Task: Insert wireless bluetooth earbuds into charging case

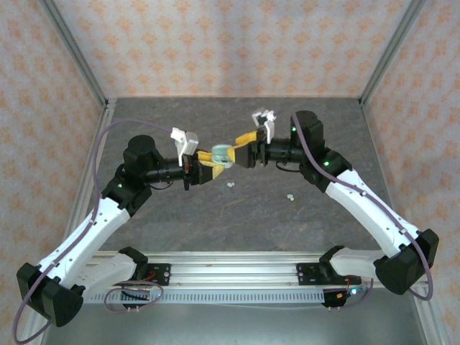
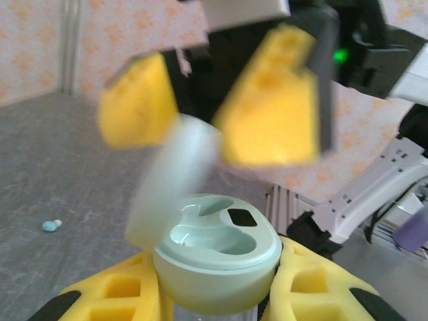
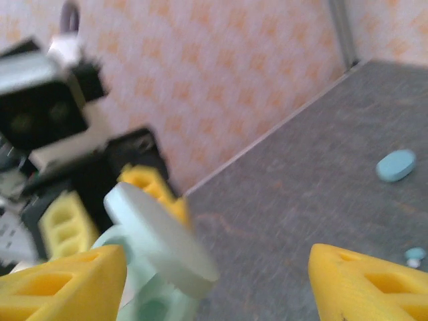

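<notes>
Gripping the mint-green charging case [image 1: 221, 154] by its lower body, the left gripper [image 1: 208, 167] is clamped on it and holds it over the middle of the grey table [image 1: 237, 223]. In the left wrist view the case sits upright between the yellow fingers [image 2: 117, 294]. Its lid [image 2: 170, 180] is swung up on the hinge and blurred. The two moulded wells in the case's top face show bare mint plastic, with a small dark square recess [image 2: 241, 217] beside them.

The right gripper [image 1: 242, 152] faces the left one from the right, just across the case. Its jaws are partly open and grasp nothing. Its fingers [image 2: 271, 110] flank the raised lid, and the blur hides whether one touches it. Both arms reach in from the near corners with elbows bent outward, and the wrists meet at the centre.

One whitish earbud [image 1: 230, 185] lies on the table just near of the case. A second earbud [image 1: 290, 195] lies nearer and to the right, well apart from the first. The left wrist view shows a pale blue earbud [image 2: 50, 225] on the grey surface. In the right wrist view a pale blue oval piece [image 3: 396, 165] and a small nub [image 3: 414, 254] lie on the table, both too blurred to name.
</notes>
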